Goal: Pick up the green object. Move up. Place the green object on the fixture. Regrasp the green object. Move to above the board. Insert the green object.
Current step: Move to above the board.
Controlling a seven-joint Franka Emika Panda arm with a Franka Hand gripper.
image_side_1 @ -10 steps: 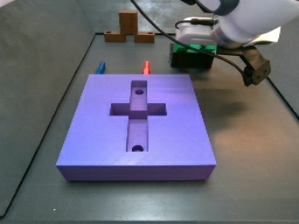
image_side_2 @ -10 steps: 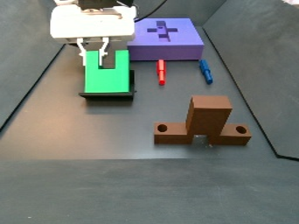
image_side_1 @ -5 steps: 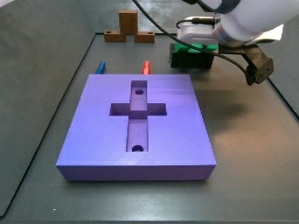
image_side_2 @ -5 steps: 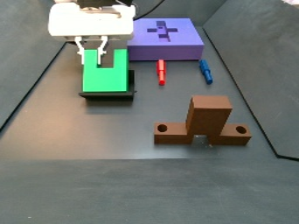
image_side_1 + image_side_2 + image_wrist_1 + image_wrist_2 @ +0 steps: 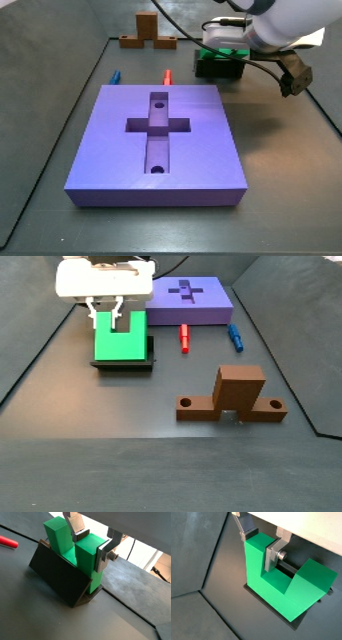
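Green object (image 5: 120, 344) sat on the dark fixture (image 5: 60, 579), well apart from the purple board (image 5: 162, 142). Gripper (image 5: 263, 542) was over the piece, and in both wrist views its silver fingers (image 5: 105, 553) stood either side of one green prong, narrowly spread; whether the pads pressed the prong could not be told. Red marker (image 5: 183, 336) and blue marker (image 5: 234, 336) lay just beside the board. Brown cross-shaped piece (image 5: 237, 394) stood apart
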